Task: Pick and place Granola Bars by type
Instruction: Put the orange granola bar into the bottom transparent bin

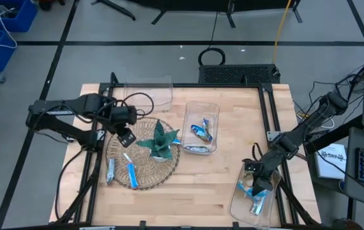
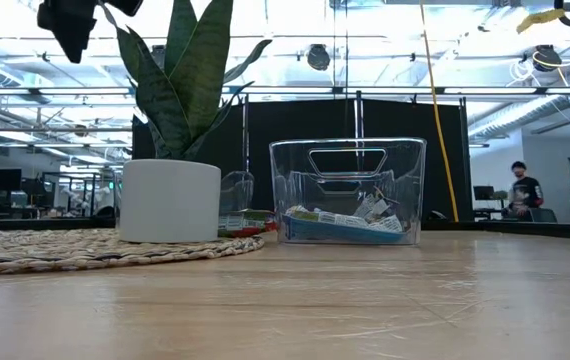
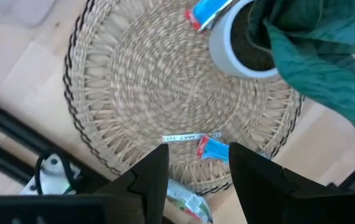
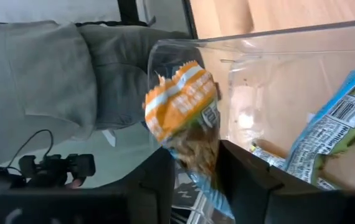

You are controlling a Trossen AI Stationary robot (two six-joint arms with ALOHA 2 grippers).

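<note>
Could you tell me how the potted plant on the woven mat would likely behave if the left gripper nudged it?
The potted plant probably tips more readily than it slides: its tall leaves rise well above a short white pot. The woven mat looks rough, so the pot's base would likely catch rather than glide. The left gripper hovers close beside it, so a low push seems safer.

Even bright overhead lighting; soft shadows on pale wooden worktop [image 1: 214, 172]. Orange-white wrapped bar [image 4: 180, 102] just above right claw [image 4: 193, 180] blurred.
</note>
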